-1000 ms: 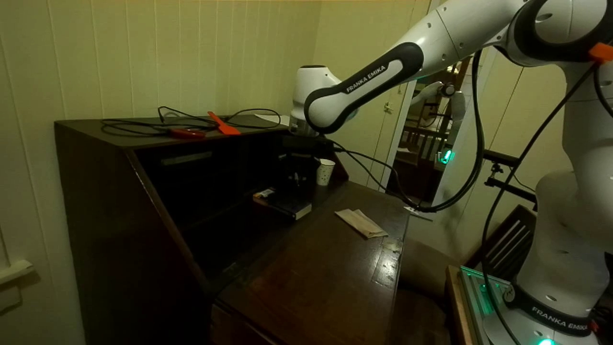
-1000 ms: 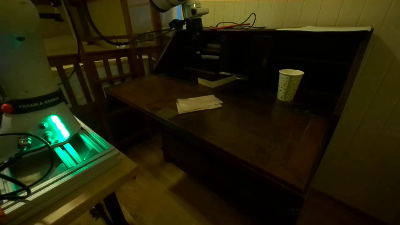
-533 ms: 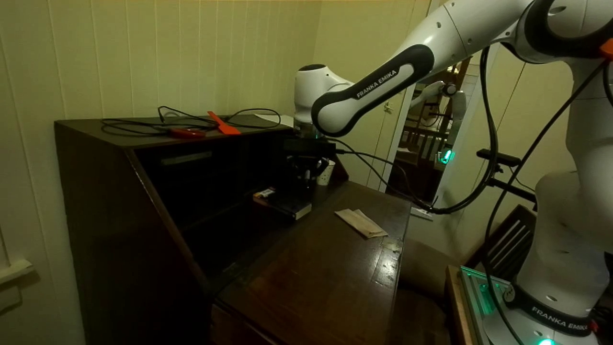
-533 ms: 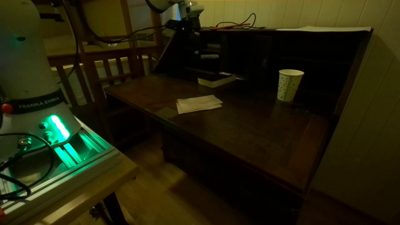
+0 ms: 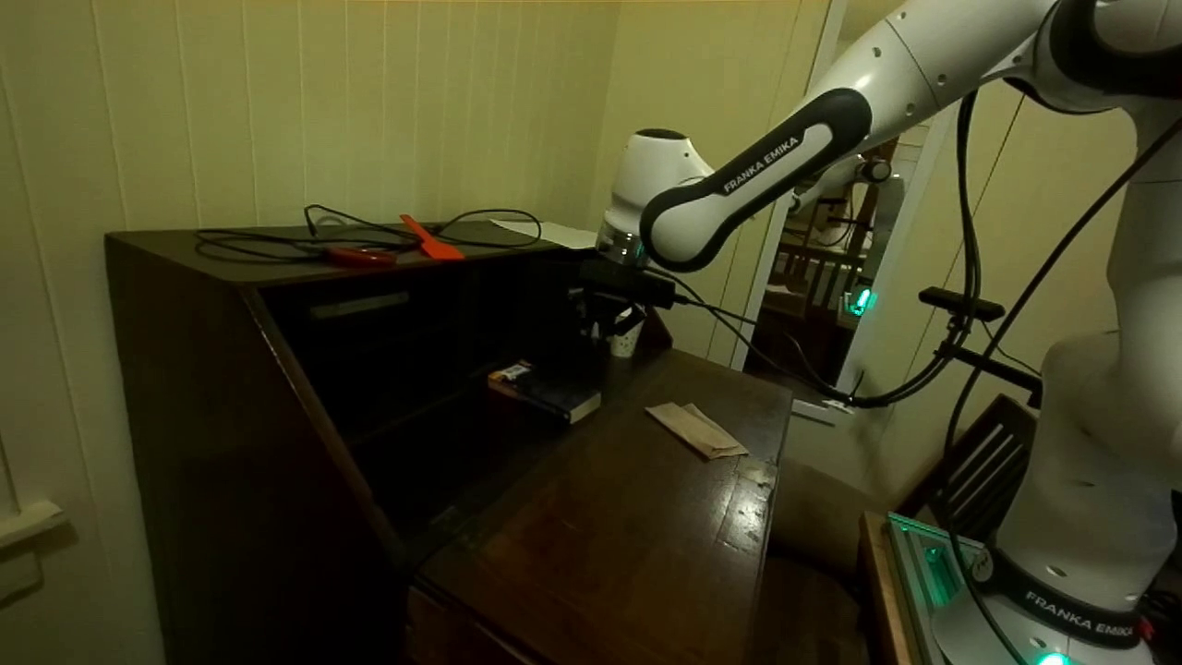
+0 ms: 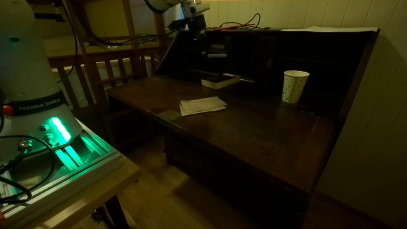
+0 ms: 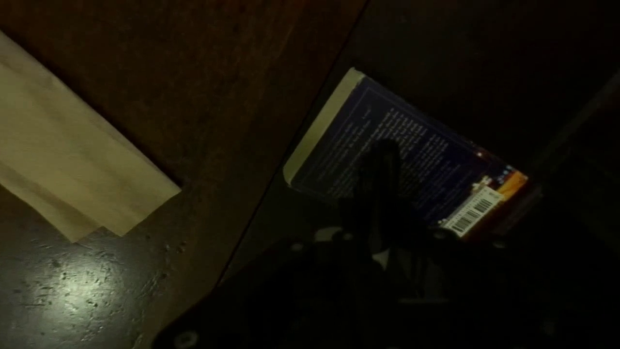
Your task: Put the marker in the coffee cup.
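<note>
Panelled wall (image 5: 369, 111), dark wooden desk (image 5: 591, 545), scuffed and glossy, pincer (image 6: 205, 52) pinching marker (image 6: 217, 55)

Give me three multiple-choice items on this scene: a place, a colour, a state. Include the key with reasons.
1. Where on the desk does the folded paper lie?
A. raised top; B. rear compartment; C. front surface

2. Which colour covers most of the book?
A. dark blue; B. white; C. green

3. How is the coffee cup turned?
A. tipped; B. upright; C. inverted

1 C: both exterior views show it there.
2 A: the wrist view shows its dark-blue cover.
3 B: its open rim faces up.
</note>
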{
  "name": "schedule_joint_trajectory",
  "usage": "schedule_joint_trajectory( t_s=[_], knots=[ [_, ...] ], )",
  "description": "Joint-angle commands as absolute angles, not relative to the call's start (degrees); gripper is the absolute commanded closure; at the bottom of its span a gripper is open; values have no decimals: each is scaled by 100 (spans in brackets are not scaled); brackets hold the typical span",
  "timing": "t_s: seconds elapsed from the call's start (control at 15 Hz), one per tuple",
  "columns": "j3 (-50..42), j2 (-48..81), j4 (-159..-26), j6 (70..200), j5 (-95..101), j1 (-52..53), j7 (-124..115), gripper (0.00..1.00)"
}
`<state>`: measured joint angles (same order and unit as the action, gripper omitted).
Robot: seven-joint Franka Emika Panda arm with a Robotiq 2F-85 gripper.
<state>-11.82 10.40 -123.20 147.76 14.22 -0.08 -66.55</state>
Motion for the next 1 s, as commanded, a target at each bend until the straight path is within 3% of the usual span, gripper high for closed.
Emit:
schedule_joint_trajectory(
  t_s=[0.0,0.07,0.13,0.33,0.4,0.8,0.93],
  knots=[
    [-1006,588,-13079,15875,352,-389,-6074,93],
    [-867,609,-13149,16156,-157,-431,-5755,93],
    [-1106,859,-12766,15724,464,-287,-6125,78],
    [-995,813,-12929,16029,17,-342,-5851,78],
    [-979,813,-12931,16034,-4,-340,-5851,94],
    [-1727,1011,-12679,16496,949,-363,-7308,94],
    [-1462,792,-12775,16502,-101,-753,-6481,94]
  ],
)
